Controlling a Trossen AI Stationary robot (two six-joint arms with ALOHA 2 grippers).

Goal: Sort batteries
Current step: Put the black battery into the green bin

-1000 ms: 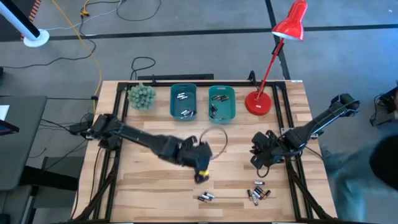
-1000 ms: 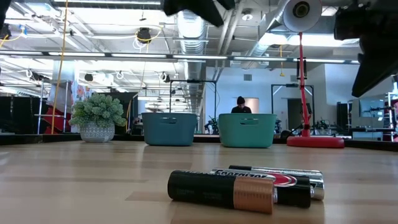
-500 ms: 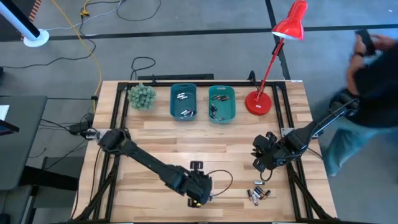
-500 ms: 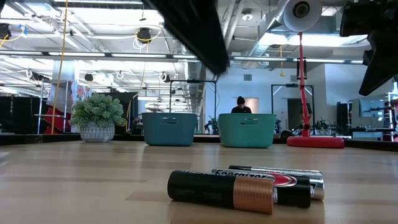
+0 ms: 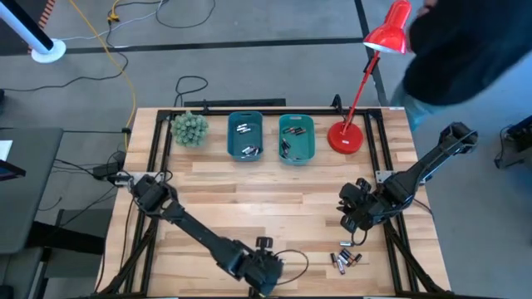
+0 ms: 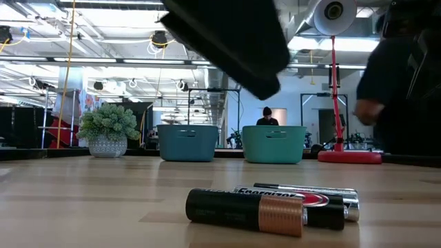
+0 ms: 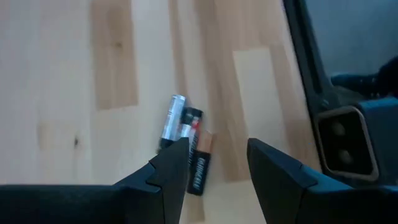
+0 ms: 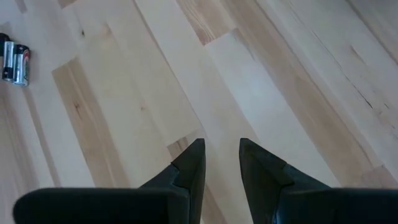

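Note:
Three small batteries (image 7: 185, 138), one silver, one dark with a copper end and one black and silver with a red mark, lie side by side on the wood near the table's near edge; the low view shows the batteries (image 6: 272, 207) close up. My left gripper (image 7: 214, 155) is open and hovers over them; in the high view my left gripper (image 5: 263, 272) hides them. A second cluster of batteries (image 5: 345, 259) lies to the right. My right gripper (image 5: 353, 216) is open above bare wood, its fingers narrowly parted in the wrist view (image 8: 221, 149), where two batteries (image 8: 13, 59) show farther off.
Two teal bins (image 5: 245, 137) (image 5: 297, 137) stand at the far side, with batteries in them. A potted plant (image 5: 189, 129) is left of them and a red lamp (image 5: 347, 137) right. A person (image 5: 465, 50) stands at the table's far right corner.
My left gripper has travelled from the table's middle toward the near edge and come down over the three batteries. The person has moved along the table's right side toward its far right corner.

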